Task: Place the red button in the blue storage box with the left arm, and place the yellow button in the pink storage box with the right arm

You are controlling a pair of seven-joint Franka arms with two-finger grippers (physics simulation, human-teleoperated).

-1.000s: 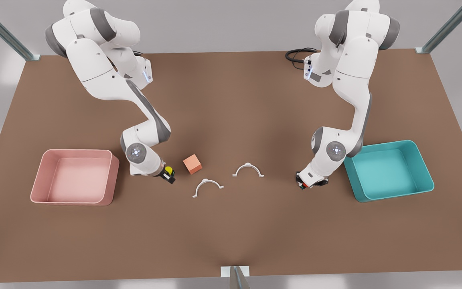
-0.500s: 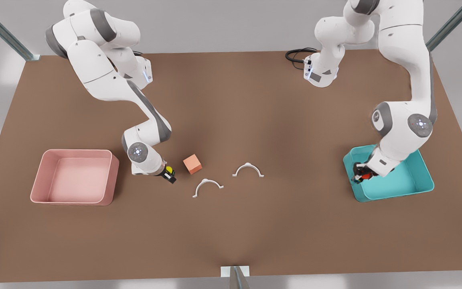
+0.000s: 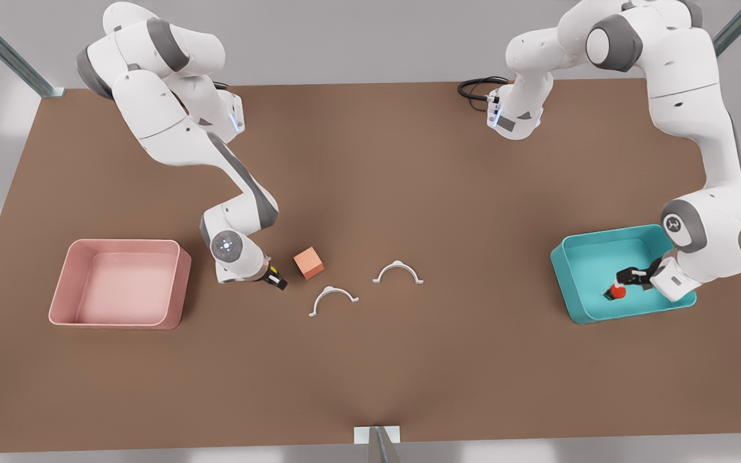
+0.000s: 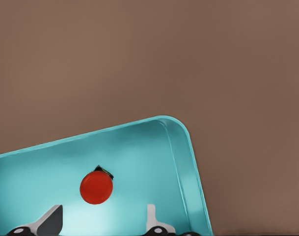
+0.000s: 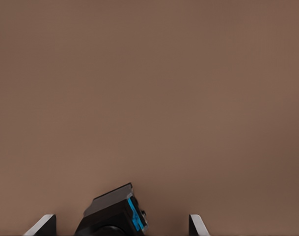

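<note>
The red button [image 3: 616, 291] [image 4: 96, 187] lies inside the blue storage box [image 3: 576, 302] [image 4: 186, 142]. My left gripper [image 3: 628, 278] [image 4: 104, 210] hangs open just above it, on the front view's right, with both fingers clear of the button. The yellow button [image 3: 273, 271] sits on the table at the front view's left, its black base [image 5: 115, 214] between the spread fingers of my open right gripper [image 3: 273, 278] [image 5: 121, 217]. Neither finger visibly touches it. The pink storage box [image 3: 177, 283] stands empty to the left of that arm.
An orange cube [image 3: 309, 262] rests just right of the right gripper. Two white arch-shaped clips [image 3: 333, 299] [image 3: 398, 271] lie mid-table. A black cable [image 3: 476, 87] curls at the table's back edge.
The left arm swung from the table over into the blue box with the red button, and the button now lies free. The right gripper shifted slightly around the yellow button.
</note>
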